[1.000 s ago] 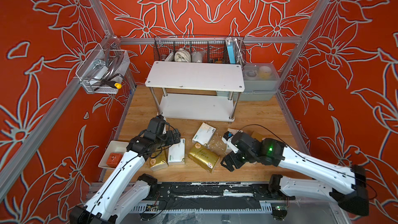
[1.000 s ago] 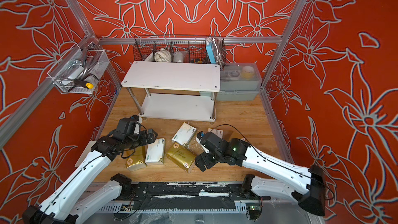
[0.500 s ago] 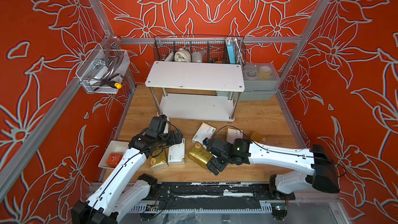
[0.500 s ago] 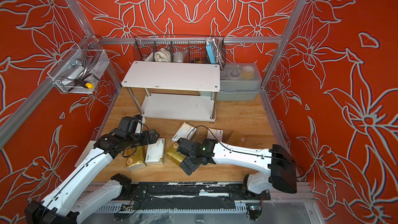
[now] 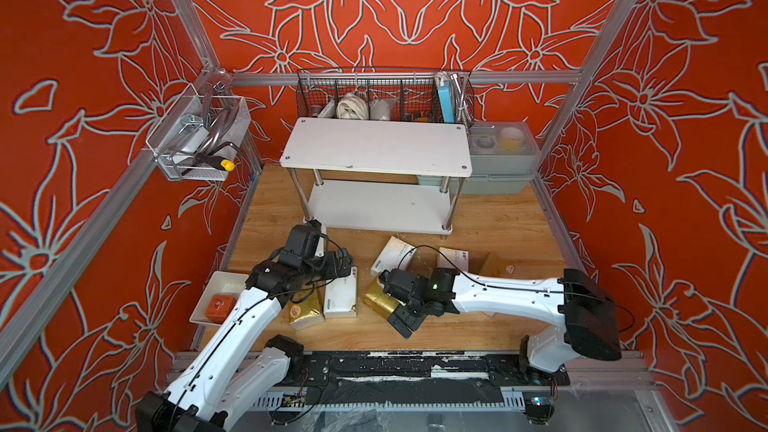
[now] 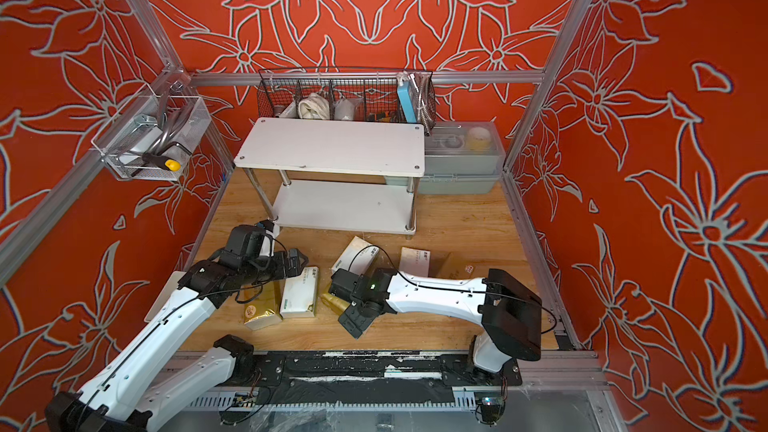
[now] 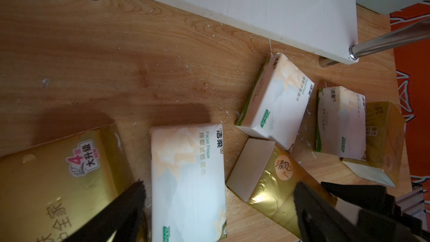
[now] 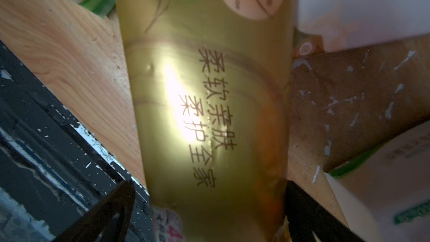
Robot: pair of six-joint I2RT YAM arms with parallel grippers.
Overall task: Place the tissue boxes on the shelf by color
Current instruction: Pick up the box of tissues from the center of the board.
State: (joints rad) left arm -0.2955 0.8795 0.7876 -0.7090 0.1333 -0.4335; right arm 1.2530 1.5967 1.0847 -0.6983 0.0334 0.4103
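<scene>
Both boards of the shelf [image 5: 374, 143] [image 6: 332, 143] are bare. Several tissue boxes lie on the wooden floor in front of it. My right gripper [image 5: 395, 311] [image 8: 209, 196] is open, one finger on each side of a slanted gold pack [image 5: 376, 303] [image 8: 204, 103]. My left gripper [image 5: 336, 263] [image 7: 218, 206] hangs open over a white pack [image 5: 340, 297] [image 7: 186, 178] lying beside another gold pack [image 5: 305, 311] [image 7: 58, 182]. Two white packs [image 5: 390, 255] [image 5: 453, 259] and a gold pack [image 5: 496, 265] lie further right.
A white tray [image 5: 224, 282] with an orange block sits at the left floor edge. A black wire basket [image 5: 382, 93] hangs behind the shelf, with a grey lidded bin [image 5: 498, 160] to its right. A clear wall basket [image 5: 195, 147] holds tools. A black rail [image 5: 395, 363] borders the front.
My right arm has swung left from the middle packs to the slanted gold pack, and its jaws have opened a little wider. My left arm has barely moved.
</scene>
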